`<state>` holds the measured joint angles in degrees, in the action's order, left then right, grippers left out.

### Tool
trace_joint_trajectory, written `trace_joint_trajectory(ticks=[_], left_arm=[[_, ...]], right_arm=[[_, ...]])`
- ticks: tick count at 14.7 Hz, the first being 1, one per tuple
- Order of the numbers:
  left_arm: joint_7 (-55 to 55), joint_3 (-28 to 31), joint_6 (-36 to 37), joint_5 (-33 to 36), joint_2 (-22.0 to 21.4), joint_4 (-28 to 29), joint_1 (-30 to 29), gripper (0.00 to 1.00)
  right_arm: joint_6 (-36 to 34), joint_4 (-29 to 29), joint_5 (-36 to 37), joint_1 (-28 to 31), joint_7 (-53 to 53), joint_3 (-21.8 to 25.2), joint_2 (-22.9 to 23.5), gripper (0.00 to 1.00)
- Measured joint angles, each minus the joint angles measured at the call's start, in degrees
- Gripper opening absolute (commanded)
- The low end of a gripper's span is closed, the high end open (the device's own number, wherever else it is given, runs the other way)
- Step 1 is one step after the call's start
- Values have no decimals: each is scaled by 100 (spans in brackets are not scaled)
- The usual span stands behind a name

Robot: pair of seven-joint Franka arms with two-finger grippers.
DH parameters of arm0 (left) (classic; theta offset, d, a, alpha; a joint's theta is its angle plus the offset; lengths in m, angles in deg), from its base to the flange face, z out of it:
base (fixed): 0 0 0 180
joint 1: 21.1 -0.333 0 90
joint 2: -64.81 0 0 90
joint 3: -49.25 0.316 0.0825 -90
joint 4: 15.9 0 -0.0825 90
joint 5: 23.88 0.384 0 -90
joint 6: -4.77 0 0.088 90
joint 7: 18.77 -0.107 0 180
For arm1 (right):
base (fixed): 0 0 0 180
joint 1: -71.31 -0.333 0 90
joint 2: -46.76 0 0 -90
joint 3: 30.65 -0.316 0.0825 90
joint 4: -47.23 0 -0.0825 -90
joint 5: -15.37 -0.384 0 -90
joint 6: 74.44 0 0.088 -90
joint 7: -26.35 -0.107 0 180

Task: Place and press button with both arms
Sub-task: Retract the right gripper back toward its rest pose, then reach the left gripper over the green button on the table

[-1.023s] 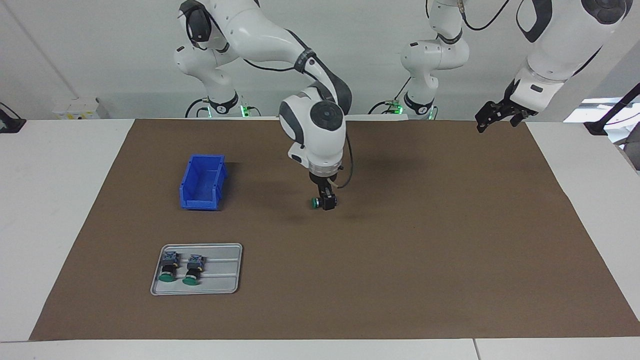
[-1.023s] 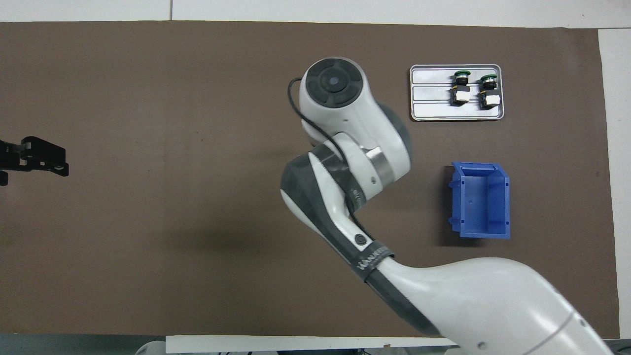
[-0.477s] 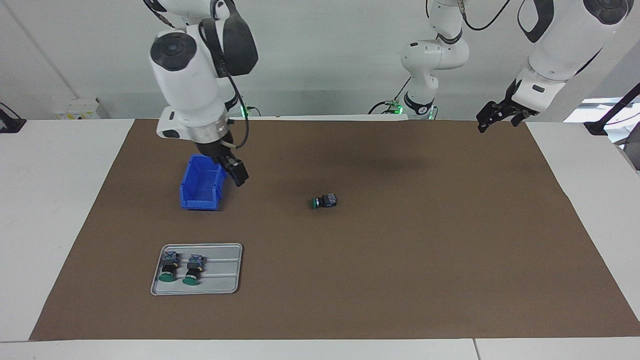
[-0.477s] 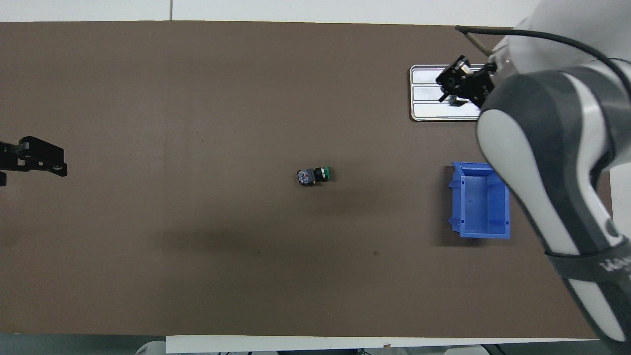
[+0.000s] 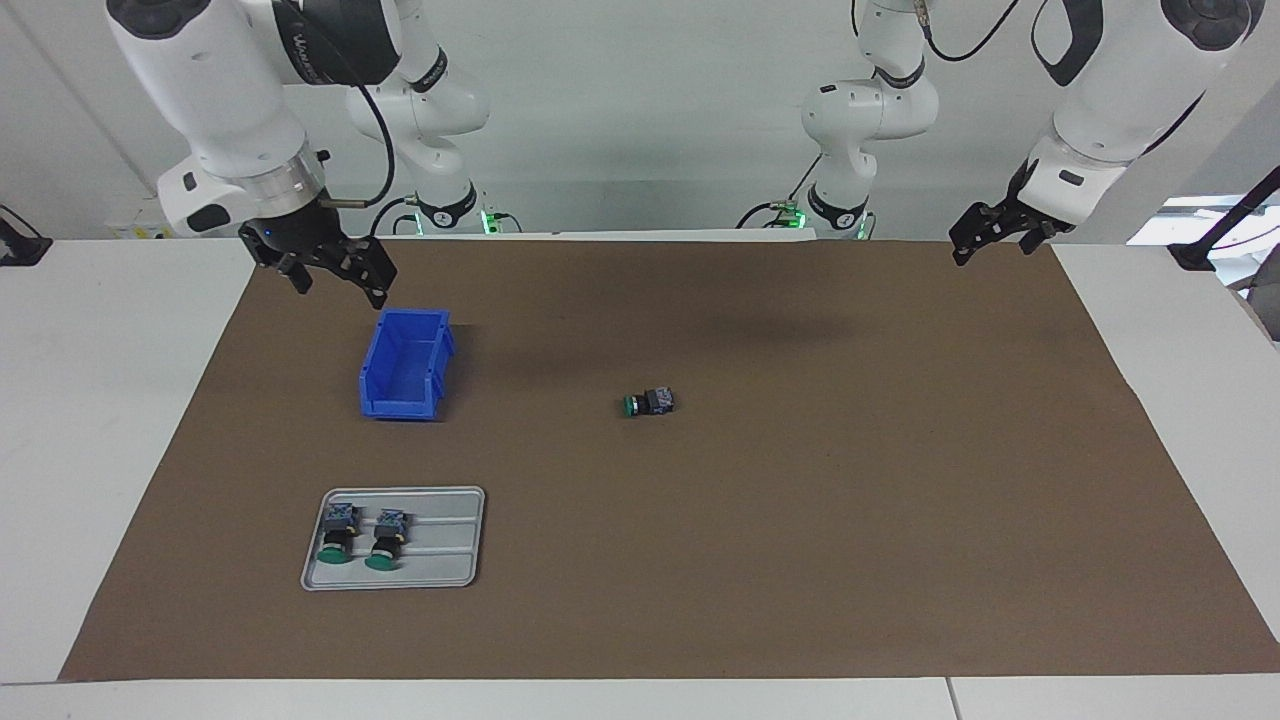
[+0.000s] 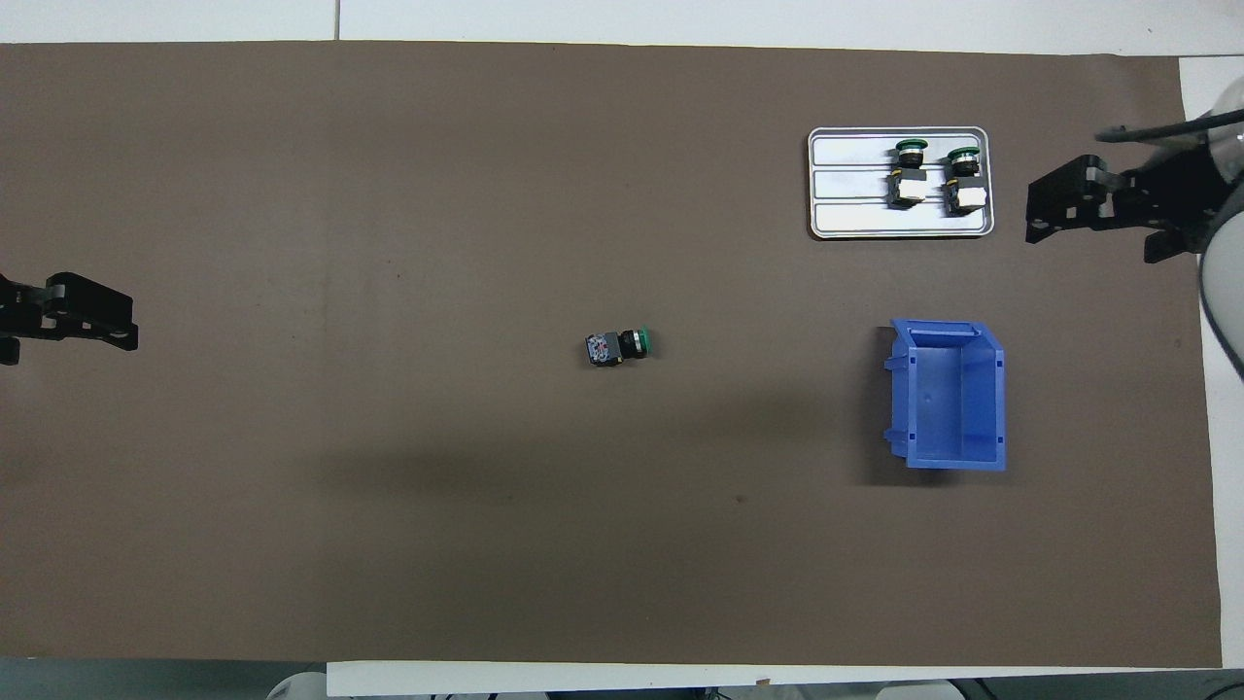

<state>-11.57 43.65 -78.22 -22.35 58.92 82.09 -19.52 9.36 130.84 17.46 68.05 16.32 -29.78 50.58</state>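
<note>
Button (image 5: 648, 402) lies on its side mid-surface, untouched. Right claw (image 5: 335, 276) and left claw (image 5: 990, 236) both released, empty, raised.

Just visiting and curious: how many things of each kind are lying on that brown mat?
Green push-buttons: 3, one on the mat, two in the tray
Grey tray: 1
Blue bin: 1
Total: 5

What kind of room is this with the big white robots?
Probably a robot lab: two white arms stand at a table with a brown mat, green push-buttons on a metal tray, and a blue bin.
</note>
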Motion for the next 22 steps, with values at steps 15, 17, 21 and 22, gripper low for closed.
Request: trace_joint_trajectory(ticks=[15, 17, 21, 22], left_arm=[[4931, -65, -1209, -459, -68, 730, 1443, 100], [5872, -70, -1503, -576, 60, 816, 1696, 100], [7561, -67, -2191, -651, 608, 844, 2245, 100], [7919, -68, -2310, -652, 756, 840, 2390, 100]], right_arm=[[-469, 678, 5, 565, 1068, 23, -446, 99], [-469, 681, 5, 567, 1068, 19, -457, 99], [-470, 688, 4, 569, 1068, 7, -464, 99], [-470, 689, 4, 568, 1068, -6, -466, 99]])
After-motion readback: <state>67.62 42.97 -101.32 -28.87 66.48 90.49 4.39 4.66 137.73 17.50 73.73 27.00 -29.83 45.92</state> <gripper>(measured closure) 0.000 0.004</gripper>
